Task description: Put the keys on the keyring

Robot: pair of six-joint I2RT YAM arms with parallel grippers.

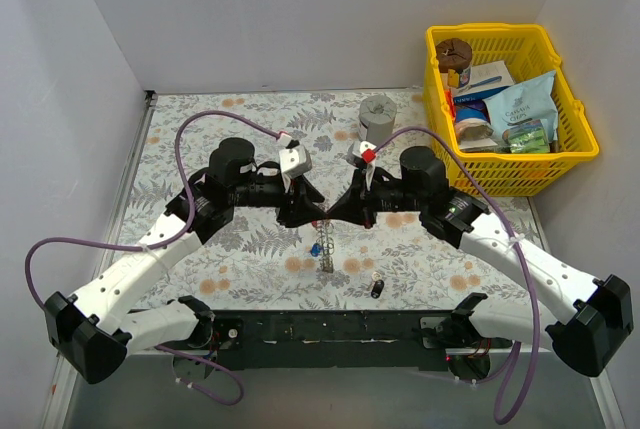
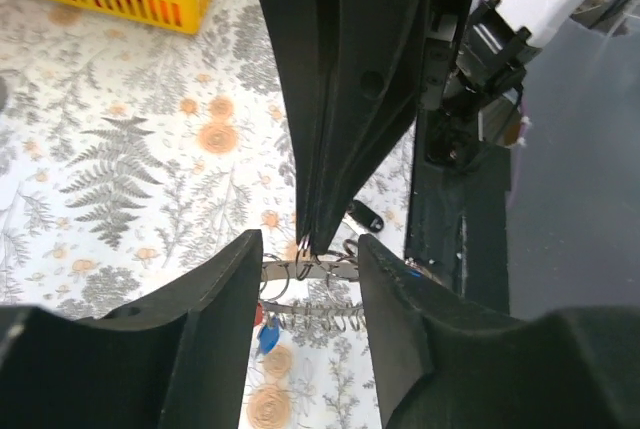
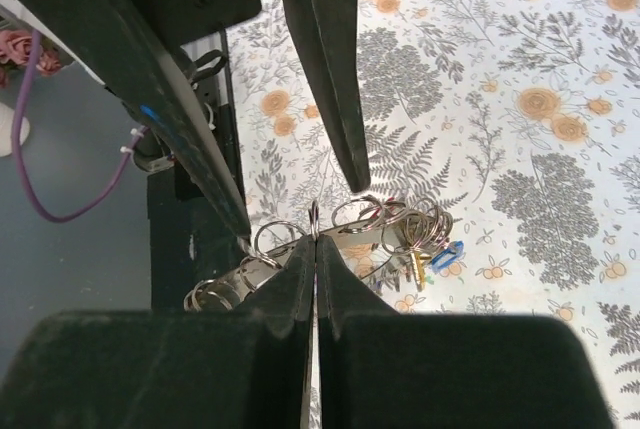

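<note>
Both arms meet tip to tip at table centre. R gripper (image 3: 316, 245) has its fingers pressed together, pinching a thin wire loop of the large silver metal keyring (image 3: 385, 234) right at the tips. L gripper (image 2: 310, 274) has its fingers apart, with the ring's silver strip spanning the gap side to side. It passes beyond the open fingertips and runs out past both, not touching the pads. Key relation: the ring's long axis runs across the L jaw gap and roughly square to the R finger line, so the R tips come onto its edge from the far side while L's open tips stop short of it. Both are about equally near, w/ R the one that clearly has hold. Small keys hang off the ring just beside the R tips: blue plastic-headed key (image 3: 447, 255) and brass-coloured key (image 3: 415, 267). Top view gives only the layout: the bundle trails from the meeting pt toward the near edge, w/ small black cylinder (image 1: 377, 287) near it and apart, grey cylindrical cup (image 1: 377, 114) well behind. L wrist view shows the strip across the gap. R wrist view shows the pinch and separate loops, which top view can't resolve.
</note>
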